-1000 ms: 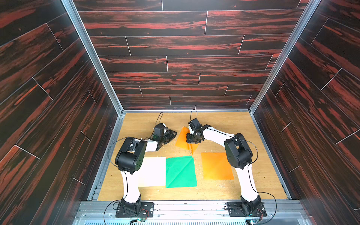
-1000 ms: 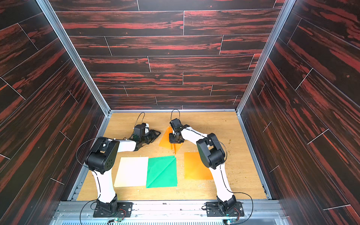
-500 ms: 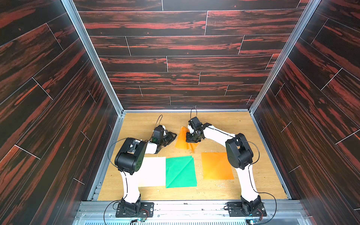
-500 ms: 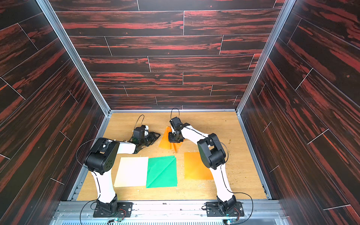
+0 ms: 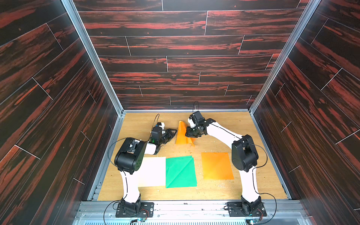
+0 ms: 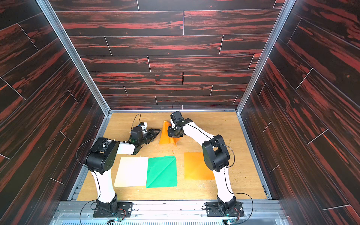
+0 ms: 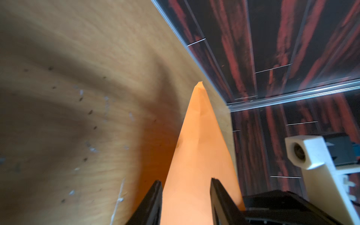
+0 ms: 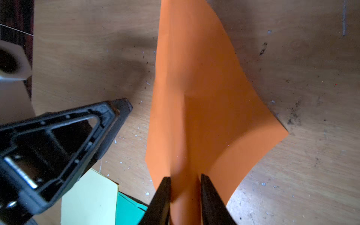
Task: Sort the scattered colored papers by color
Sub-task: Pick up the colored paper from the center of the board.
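**Right gripper: orange sheet pinched and raised**

The right gripper pinches a fold of a thin orange square paper sheet, which is raised steeply off the tan wooden tabletop. The left gripper sits just beside this sheet with its fingers spread, gripping nothing. Nearer the arm bases, a cream-white paper square lies touching a creased bright green paper square. A flat orange paper square lies apart.

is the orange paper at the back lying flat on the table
No, the back orange paper stands curled up off the table, held in the right gripper.
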